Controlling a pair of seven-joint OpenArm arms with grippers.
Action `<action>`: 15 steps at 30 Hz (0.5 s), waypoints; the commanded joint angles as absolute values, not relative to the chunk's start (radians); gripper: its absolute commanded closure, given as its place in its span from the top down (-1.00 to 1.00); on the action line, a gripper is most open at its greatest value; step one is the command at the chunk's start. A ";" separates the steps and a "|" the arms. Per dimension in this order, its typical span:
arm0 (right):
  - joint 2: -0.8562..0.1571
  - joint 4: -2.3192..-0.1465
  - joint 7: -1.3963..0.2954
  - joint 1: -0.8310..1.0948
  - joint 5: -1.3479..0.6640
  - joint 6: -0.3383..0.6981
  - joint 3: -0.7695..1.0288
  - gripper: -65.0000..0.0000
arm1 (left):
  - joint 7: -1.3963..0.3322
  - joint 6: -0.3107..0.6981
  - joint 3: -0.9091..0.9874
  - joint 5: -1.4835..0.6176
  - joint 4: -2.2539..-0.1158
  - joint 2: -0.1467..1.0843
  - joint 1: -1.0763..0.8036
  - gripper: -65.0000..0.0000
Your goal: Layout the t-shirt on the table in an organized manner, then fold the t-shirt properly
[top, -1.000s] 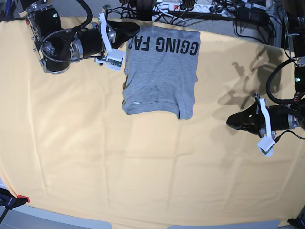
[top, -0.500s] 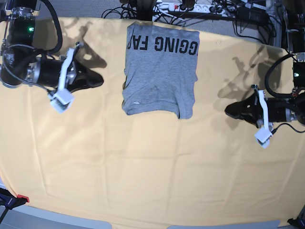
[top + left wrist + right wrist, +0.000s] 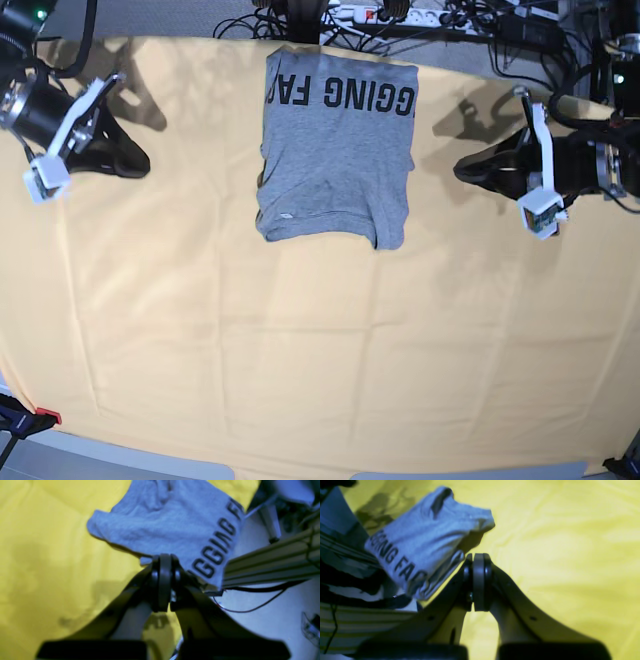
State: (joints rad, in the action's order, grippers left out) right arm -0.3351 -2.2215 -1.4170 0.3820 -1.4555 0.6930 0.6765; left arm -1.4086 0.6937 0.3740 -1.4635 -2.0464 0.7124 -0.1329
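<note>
From my wrist cams, nearest thing is my own claws: left gripper [image 3: 162, 580] w/ jaws pressed flat together, nothing between them, and right gripper [image 3: 478, 580] likewise clenched on nothing. Just past the left claw lies the t-shirt [image 3: 170, 525], grey, folded up, w/ black block letters along one edge; I can read "GGING" and part of an F there. Right wrist cam shows the same t-shirt [image 3: 425, 542] reading "GING FAC", last letters cut by the fold. In the base view the print runs upside down along the far edge, "GGING FA" approx. T-shirt [image 3: 336, 150] sits at the far-middle of the table [image 3: 300, 340], its lettered edge at the table's far rim, its plain grey part toward the near side, bottom corners a bit rumpled. Table cloth is pale yellow-orange, creased. My right arm is out at the base view's left, claw [image 3: 140, 160] raised well above the cloth, well apart from the shirt. My left arm is at that view's right, claw [image 3: 465, 170] pointing toward the shirt, near it but not touching. Beyond the far rim: cables [image 3: 440, 25], blurry.
</note>
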 commanded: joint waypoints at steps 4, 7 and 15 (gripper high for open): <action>-0.347 -2.339 -1.396 0.525 -1.484 0.698 0.743 -1.00 | -1.396 0.698 0.493 -1.484 -2.143 0.728 -0.282 -1.00; -0.343 -2.356 -1.396 0.648 -1.484 0.698 0.794 -1.00 | -1.396 0.686 0.571 -1.484 -2.182 0.728 -0.423 -1.00; -0.318 -2.356 -1.396 0.951 -1.484 0.698 0.970 -1.00 | -1.396 0.676 0.818 -1.484 -2.269 0.709 -0.860 -1.00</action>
